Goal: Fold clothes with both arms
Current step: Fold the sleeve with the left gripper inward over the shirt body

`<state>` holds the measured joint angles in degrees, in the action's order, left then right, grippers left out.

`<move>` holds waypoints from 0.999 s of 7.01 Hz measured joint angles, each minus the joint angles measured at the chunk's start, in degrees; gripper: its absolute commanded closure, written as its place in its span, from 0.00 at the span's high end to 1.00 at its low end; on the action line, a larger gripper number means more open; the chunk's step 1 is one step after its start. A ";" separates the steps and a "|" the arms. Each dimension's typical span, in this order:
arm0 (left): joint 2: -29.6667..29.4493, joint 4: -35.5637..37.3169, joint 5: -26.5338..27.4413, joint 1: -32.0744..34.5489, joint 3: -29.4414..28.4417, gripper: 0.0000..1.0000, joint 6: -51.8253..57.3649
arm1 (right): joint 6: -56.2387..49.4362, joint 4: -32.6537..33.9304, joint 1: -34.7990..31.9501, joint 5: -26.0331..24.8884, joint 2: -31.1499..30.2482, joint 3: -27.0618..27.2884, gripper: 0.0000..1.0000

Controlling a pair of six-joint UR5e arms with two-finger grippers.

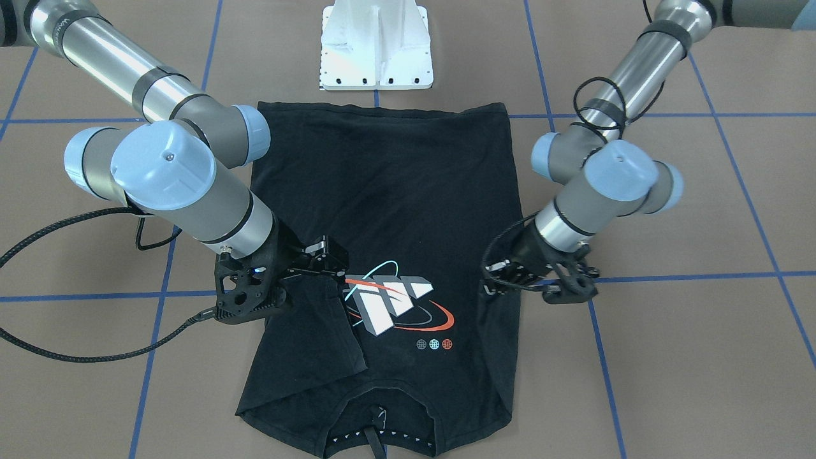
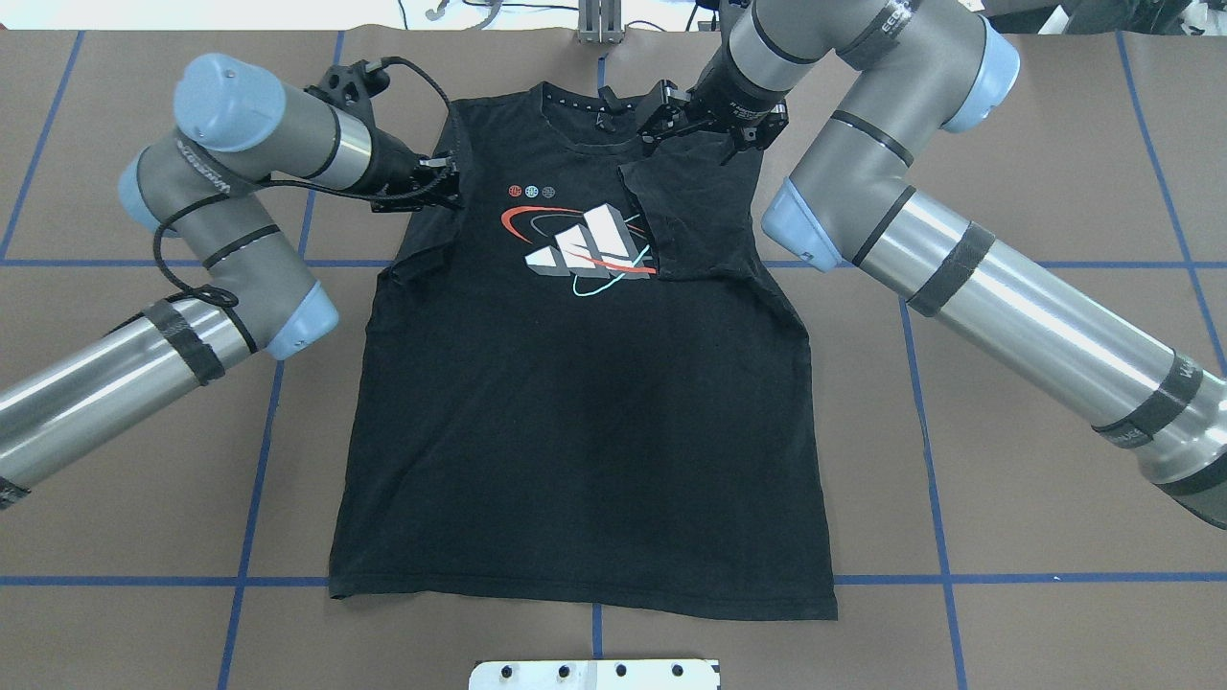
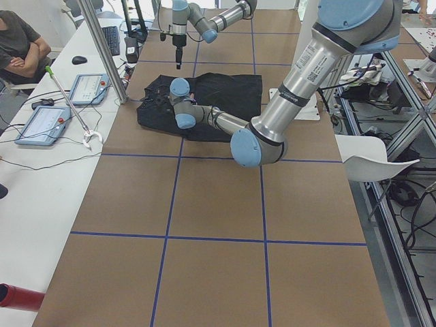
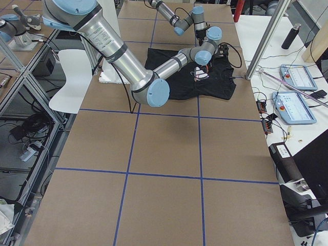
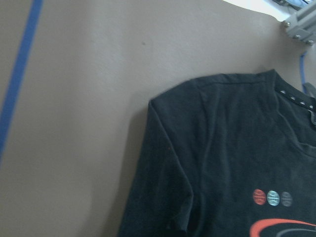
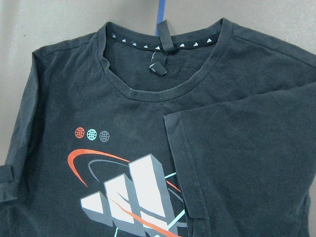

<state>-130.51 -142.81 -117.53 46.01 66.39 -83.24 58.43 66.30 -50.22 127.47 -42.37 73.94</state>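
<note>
1. If pulled unevenly from the two sides, would skew the whole T-shirt [image 2: 575, 431], now lying flat and face-up mid-table [image 2: 1007, 431], collar away from the robot.
2. Could rumple the cloth with the right arm [image 2: 1007, 287] or left arm [image 2: 96, 383], only the left reaching low by the shoulders.
3. Might undo the right sleeve [image 2: 690, 230], already folded in over the chest graphic [image 2: 580, 244], with the right gripper [image 2: 697, 144] spread and empty well above it.
4. Pressed together at the left gripper [image 2: 449, 187] (dark fingers on dark cloth), set at the armhole by the left sleeve [image 2: 412, 264]; risks pinching two layers, or missing.
</note>
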 measured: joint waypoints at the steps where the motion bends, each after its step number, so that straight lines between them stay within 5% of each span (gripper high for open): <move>1: -3.15 0.07 1.95 -1.40 -2.80 0.00 -2.05 | -0.01 -0.02 -0.19 0.09 -0.04 0.03 1.00; 7: -8.08 -0.63 8.21 -2.61 -7.38 0.00 -6.62 | -0.16 0.02 -1.14 0.21 -0.33 -0.22 1.00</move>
<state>-138.59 -143.44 -109.32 43.40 59.00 -89.86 58.28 66.32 -51.36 127.67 -42.70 73.72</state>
